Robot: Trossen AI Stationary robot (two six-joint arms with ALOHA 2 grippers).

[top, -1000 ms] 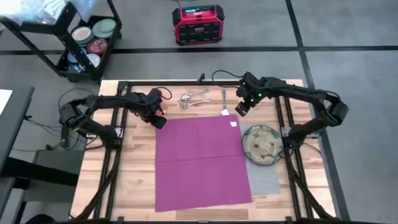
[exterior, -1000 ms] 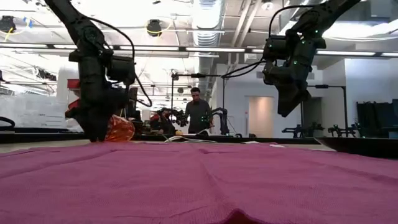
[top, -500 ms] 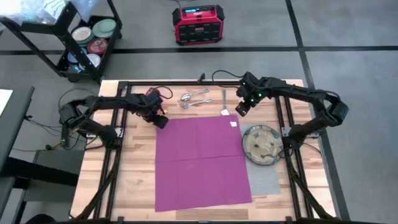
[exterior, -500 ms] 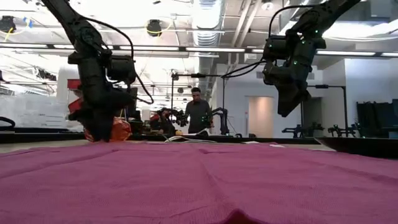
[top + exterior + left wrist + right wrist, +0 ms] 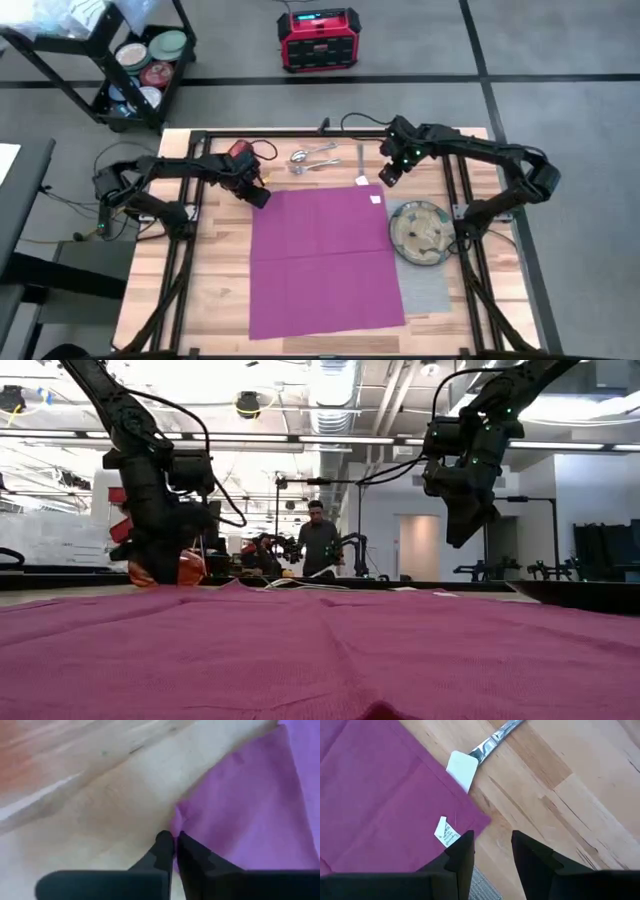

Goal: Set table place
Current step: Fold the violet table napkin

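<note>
Magenta napkin spreads flat from my left gripper, pinched on its far-left corner; my right gripper hovers open above the far-right corner.

Grey floor with dark seams all around, a red box-shaped unit sitting on it up top, and a black cart loaded with bowls in the corner. Low view shows an open ceiling with ducts, strip lights, white walls, a person standing far back.
</note>
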